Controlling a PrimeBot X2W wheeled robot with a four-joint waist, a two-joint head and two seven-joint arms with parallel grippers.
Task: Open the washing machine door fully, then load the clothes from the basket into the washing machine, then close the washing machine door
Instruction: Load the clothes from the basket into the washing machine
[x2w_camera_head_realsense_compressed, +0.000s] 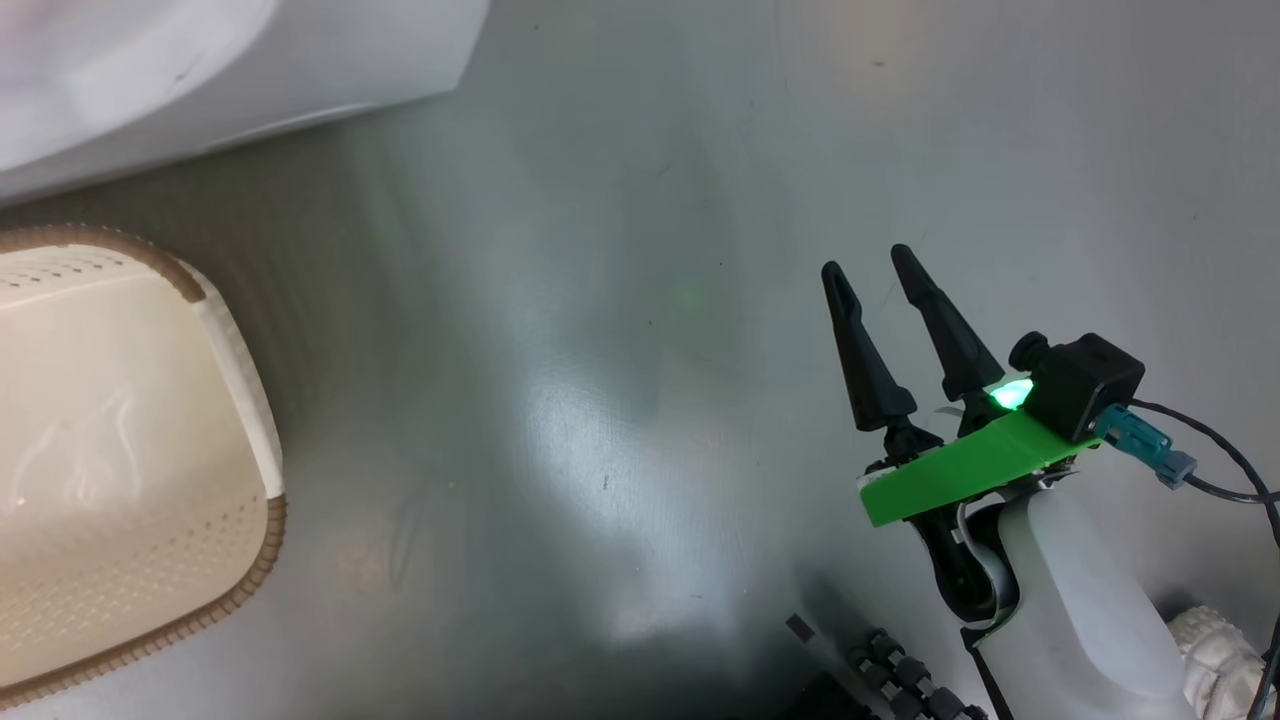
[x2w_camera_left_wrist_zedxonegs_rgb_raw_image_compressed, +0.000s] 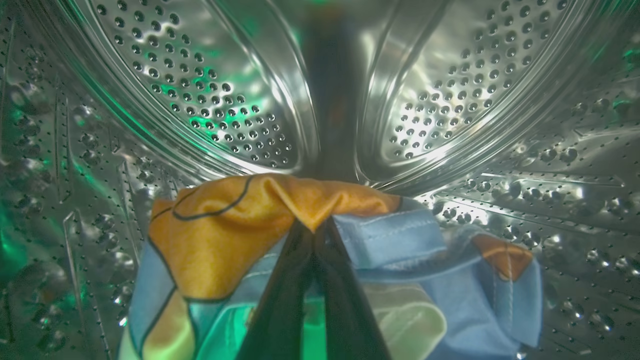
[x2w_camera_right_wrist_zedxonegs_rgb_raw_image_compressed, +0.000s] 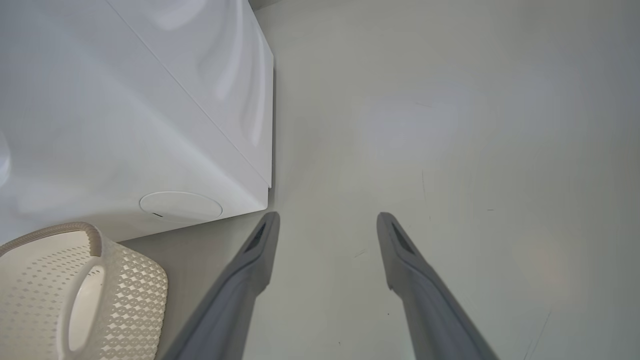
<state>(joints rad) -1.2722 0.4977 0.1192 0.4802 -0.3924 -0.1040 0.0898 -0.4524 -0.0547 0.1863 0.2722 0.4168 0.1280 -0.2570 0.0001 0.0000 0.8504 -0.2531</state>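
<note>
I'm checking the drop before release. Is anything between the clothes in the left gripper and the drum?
Nothing visible does. The left gripper, jaws shut on the clothes, is inside the drum, with bare perforated steel ahead and to both sides.

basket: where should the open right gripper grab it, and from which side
Probably the handle on the basket's end wall facing the right gripper, from above: the basket stands upright, and the oval cutout lets one finger slip inside with the other outside.
</note>
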